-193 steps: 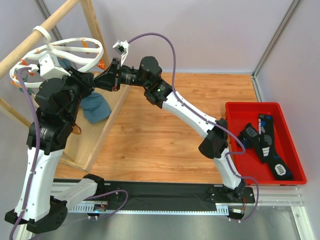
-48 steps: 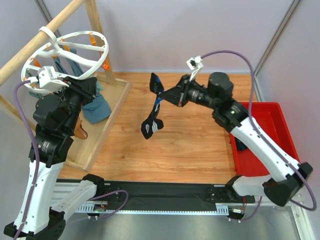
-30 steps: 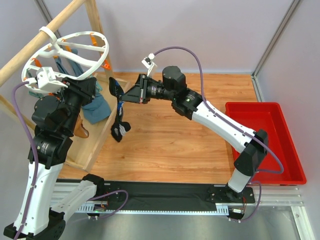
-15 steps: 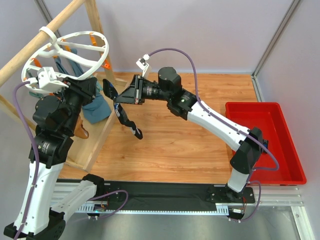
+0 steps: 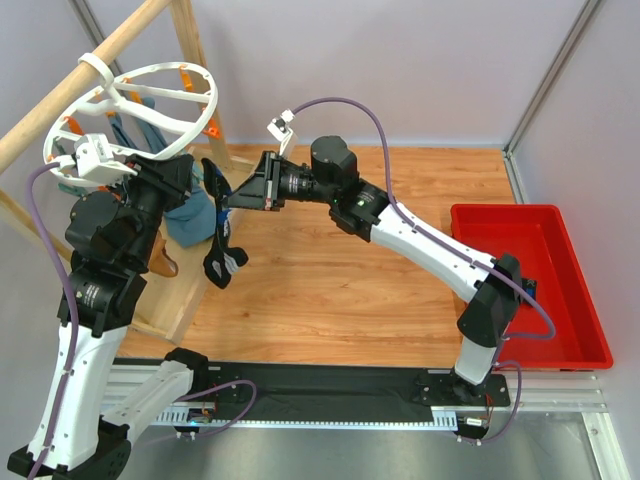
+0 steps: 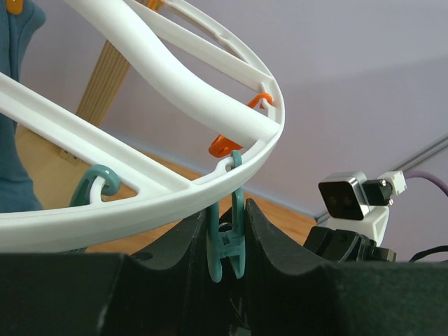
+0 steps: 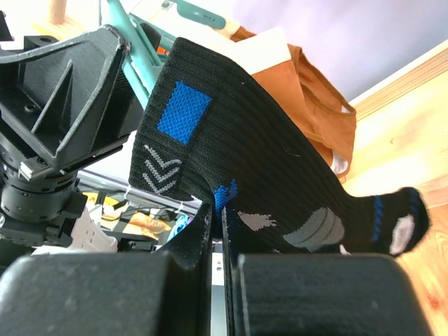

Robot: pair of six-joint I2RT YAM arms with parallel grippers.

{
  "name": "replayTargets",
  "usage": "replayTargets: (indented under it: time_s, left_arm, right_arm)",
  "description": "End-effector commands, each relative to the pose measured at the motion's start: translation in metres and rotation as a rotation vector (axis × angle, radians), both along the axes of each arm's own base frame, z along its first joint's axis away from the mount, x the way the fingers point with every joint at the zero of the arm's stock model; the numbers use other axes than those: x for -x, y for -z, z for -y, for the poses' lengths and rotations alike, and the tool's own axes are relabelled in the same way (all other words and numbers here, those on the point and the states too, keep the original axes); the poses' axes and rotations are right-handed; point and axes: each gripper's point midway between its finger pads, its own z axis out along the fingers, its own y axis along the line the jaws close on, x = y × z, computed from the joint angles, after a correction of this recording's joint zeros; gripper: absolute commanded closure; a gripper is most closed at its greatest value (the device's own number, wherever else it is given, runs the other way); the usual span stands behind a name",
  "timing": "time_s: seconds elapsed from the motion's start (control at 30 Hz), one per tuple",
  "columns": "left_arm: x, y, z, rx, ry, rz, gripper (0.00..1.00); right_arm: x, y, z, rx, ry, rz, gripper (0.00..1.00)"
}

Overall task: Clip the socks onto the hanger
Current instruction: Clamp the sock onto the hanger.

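Note:
The hanger (image 5: 132, 106), a white ring with spokes, hangs from the wooden bar at the top left. My left gripper (image 5: 190, 180) (image 6: 225, 213) is shut on a teal clip (image 6: 227, 246) hanging from the hanger's rim (image 6: 161, 192). My right gripper (image 5: 233, 200) (image 7: 218, 208) is shut on a black sock (image 5: 218, 240) (image 7: 280, 168) with blue and grey marks. It holds the sock right beside the left gripper, and the sock's cuff reaches up toward the clip. The foot dangles over the table.
A wooden rack (image 5: 195, 60) stands at the left, with a teal-blue sock (image 5: 192, 215) and a tan-brown sock (image 5: 160, 262) hanging inside it. A red tray (image 5: 530, 285) sits at the right edge. Orange clips (image 6: 224, 145) hang on the ring.
My right arm has swung left from mid-table, carrying the black sock up to the left gripper and the hanger. The sock's foot is still swinging. The left arm has stayed put.

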Motion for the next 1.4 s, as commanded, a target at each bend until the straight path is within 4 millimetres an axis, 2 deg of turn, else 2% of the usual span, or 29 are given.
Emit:
replayTargets:
  time_s: [0.0, 0.23, 0.37, 0.87, 1.03, 1.37]
  left_arm:
    - [0.004, -0.006, 0.002, -0.016, 0.019, 0.028, 1.00]
    - [0.005, -0.010, 0.002, -0.016, 0.019, 0.038, 1.00]
    - [0.004, -0.010, 0.003, -0.015, 0.022, 0.037, 1.00]
    - [0.004, -0.007, 0.003, -0.020, 0.025, 0.028, 1.00]
    - [0.004, -0.007, 0.003, -0.024, 0.022, 0.029, 1.00]
    - [0.004, -0.005, 0.003, -0.024, 0.023, 0.026, 1.00]
  right_arm:
    - [0.002, -0.018, 0.006, -0.036, 0.029, 0.048, 1.00]
    - [-0.001, -0.012, 0.014, -0.015, 0.068, 0.061, 1.00]
    - [0.000, -0.009, 0.011, -0.010, 0.051, 0.049, 1.00]
    - [0.014, -0.025, 0.003, -0.056, 0.002, 0.053, 1.00]
    - [0.017, -0.035, 0.007, -0.073, 0.012, 0.067, 1.00]
    - [0.024, -0.043, 0.007, -0.084, 0.000, 0.078, 1.00]
